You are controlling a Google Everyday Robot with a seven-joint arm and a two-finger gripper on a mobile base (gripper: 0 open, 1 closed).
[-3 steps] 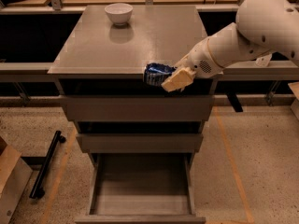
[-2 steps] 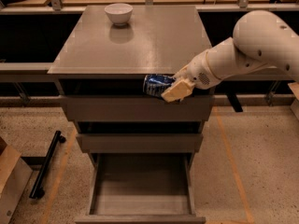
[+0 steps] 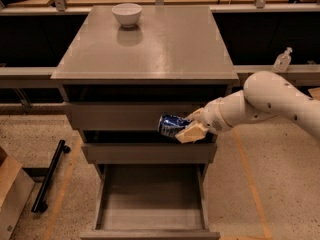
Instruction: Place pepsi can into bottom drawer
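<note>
The pepsi can (image 3: 171, 124) is dark blue with white markings and lies on its side in my gripper (image 3: 188, 127). The gripper is shut on the can and holds it in the air in front of the two upper drawer fronts, on the right side of the cabinet. My white arm (image 3: 260, 104) reaches in from the right. The bottom drawer (image 3: 150, 204) is pulled out and open below the can, and its inside holds nothing.
A white bowl (image 3: 126, 14) stands at the back left of the cabinet top (image 3: 160, 49). A black bar (image 3: 48, 182) lies on the floor at the left, next to a cardboard box (image 3: 10, 199). A clear bottle (image 3: 281, 60) stands on the ledge at the right.
My gripper has carried the can down from the cabinet top's front edge to in front of the upper drawer fronts, closer to the open bottom drawer.
</note>
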